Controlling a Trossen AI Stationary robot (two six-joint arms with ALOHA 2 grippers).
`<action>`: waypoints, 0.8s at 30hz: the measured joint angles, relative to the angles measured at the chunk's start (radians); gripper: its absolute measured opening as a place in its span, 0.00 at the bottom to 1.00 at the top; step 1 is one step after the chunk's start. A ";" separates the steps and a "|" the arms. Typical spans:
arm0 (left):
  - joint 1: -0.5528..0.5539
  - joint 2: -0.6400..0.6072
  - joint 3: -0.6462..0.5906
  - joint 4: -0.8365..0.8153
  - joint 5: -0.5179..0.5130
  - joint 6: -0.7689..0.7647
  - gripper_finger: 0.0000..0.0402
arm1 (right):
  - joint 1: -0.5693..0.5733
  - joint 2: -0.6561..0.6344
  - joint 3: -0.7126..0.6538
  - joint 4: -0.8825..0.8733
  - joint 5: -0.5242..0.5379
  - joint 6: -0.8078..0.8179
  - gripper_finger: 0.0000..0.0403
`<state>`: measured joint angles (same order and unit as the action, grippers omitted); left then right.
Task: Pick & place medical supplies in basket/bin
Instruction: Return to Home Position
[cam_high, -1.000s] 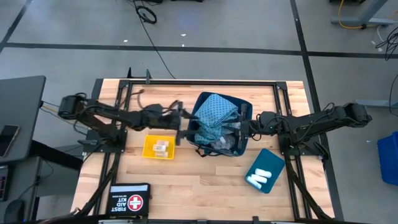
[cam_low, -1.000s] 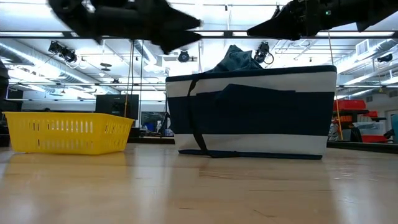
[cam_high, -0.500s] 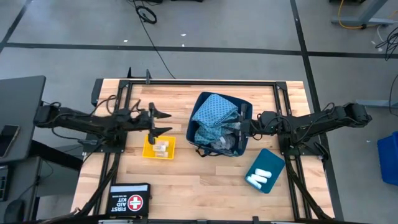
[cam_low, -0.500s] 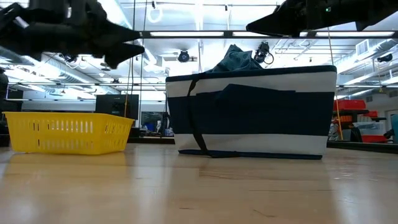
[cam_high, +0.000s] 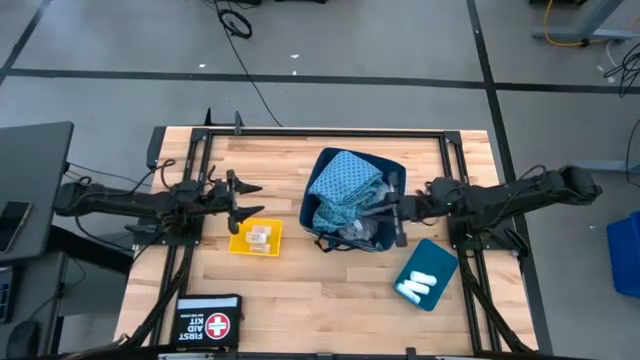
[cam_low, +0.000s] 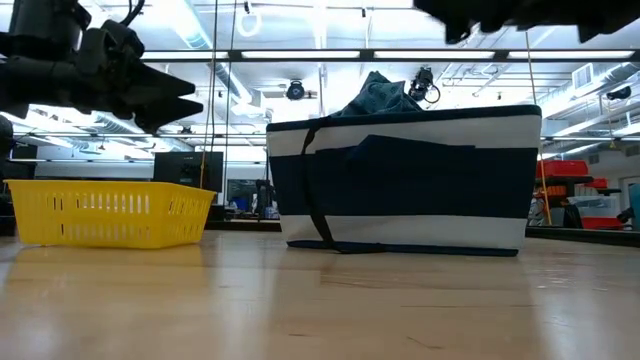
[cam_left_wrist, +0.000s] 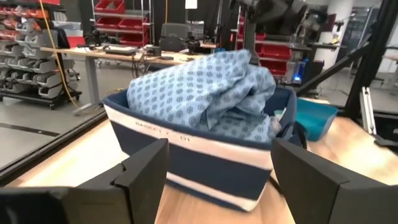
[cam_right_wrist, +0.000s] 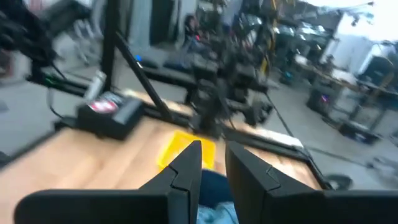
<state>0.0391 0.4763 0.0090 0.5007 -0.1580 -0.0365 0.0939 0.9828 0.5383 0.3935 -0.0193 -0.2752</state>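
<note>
The cloth (cam_high: 345, 185) heaps above the bin's (cam_high: 392, 178) rim, so a careless pass by the right tool (cam_high: 398, 212), fingers nearly together and empty at the bin's 3 o'clock edge, could drag it out. White rolls (cam_high: 416, 285) wait in the teal tray (cam_high: 440, 258), at 5 o'clock from that tool. The left tool (cam_high: 243, 200), fingers apart, hangs above the yellow basket (cam_high: 240, 238).

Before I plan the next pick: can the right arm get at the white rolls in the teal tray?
Probably yes: the white rolls lie uncovered in the teal tray, just beside the right tool, with nothing between.
</note>
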 joint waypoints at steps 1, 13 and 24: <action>0.000 -0.013 0.000 -0.022 0.000 0.002 0.67 | 0.006 -0.028 -0.011 -0.001 -0.007 0.006 0.20; 0.000 -0.067 0.000 -0.088 -0.007 0.017 0.67 | 0.014 -0.454 -0.275 -0.010 -0.007 0.123 0.20; 0.000 -0.067 0.000 -0.097 -0.082 0.009 0.67 | 0.013 -0.588 -0.451 0.004 -0.059 0.121 0.20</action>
<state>0.0391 0.4095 0.0086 0.4042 -0.2401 -0.0276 0.1070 0.3951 0.0878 0.3976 -0.0781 -0.1540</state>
